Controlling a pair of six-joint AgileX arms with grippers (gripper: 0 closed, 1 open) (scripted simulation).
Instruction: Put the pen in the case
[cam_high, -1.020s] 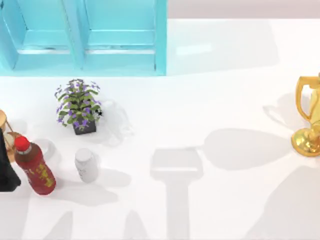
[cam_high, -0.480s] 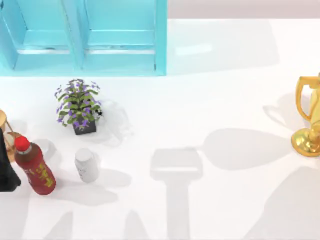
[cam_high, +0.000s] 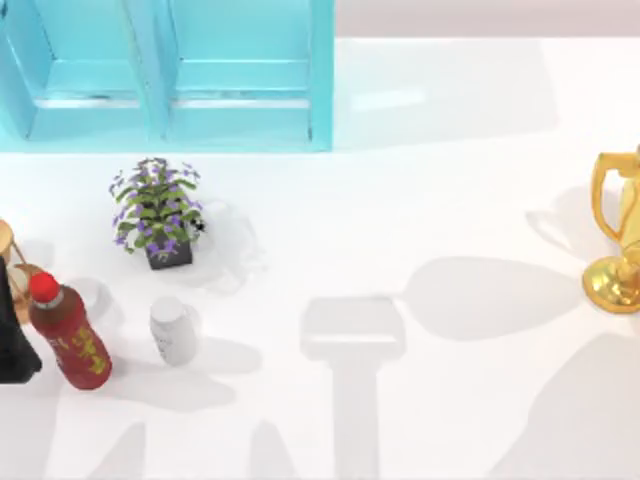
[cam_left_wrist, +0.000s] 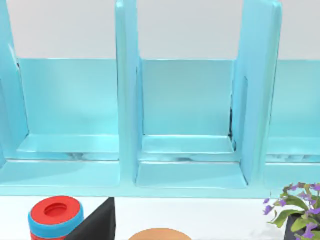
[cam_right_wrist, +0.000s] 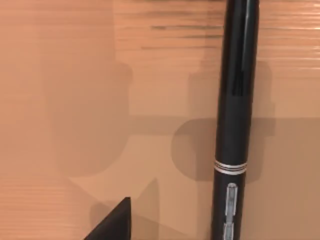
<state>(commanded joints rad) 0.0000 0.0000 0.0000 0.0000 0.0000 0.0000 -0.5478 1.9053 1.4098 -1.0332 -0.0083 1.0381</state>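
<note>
pen: your black pen (cam_right_wrist: 235, 115) lies flat on a wood-toned surface (cam_right_wrist: 75, 100) right under the right wrist camera. Nothing is holding it that I can see.

case: honestly can't pick one out. No walls, lid or rim show around the pen, so I can't tell whether that wood-toned surface is the case's inside or just something the pen rests on.

progress: it reads both ways. If the surface is the case floor, the pen already lies where the task wants it. If it's not, the pen is loose and the whole carry is left. The pictures don't settle it, so don't count it done yet.

right end effector: it's above the pen, looking down. A dark wedge (cam_right_wrist: 112, 225) pokes in near the pen and may be part of it. Apart or together, I can't tell.

left end effector: can't tell its state either. Its wrist camera faces the blue shelf (cam_left_wrist: 187, 115).

desk (cam_high: 450, 180): blue shelf at the far-left corner, a plant (cam_high: 157, 210) just in front of it, a red-capped bottle (cam_high: 68, 335) and a white bottle (cam_high: 174, 330) near the left edge, and a gold trophy (cam_high: 618, 235) at the right edge.
</note>
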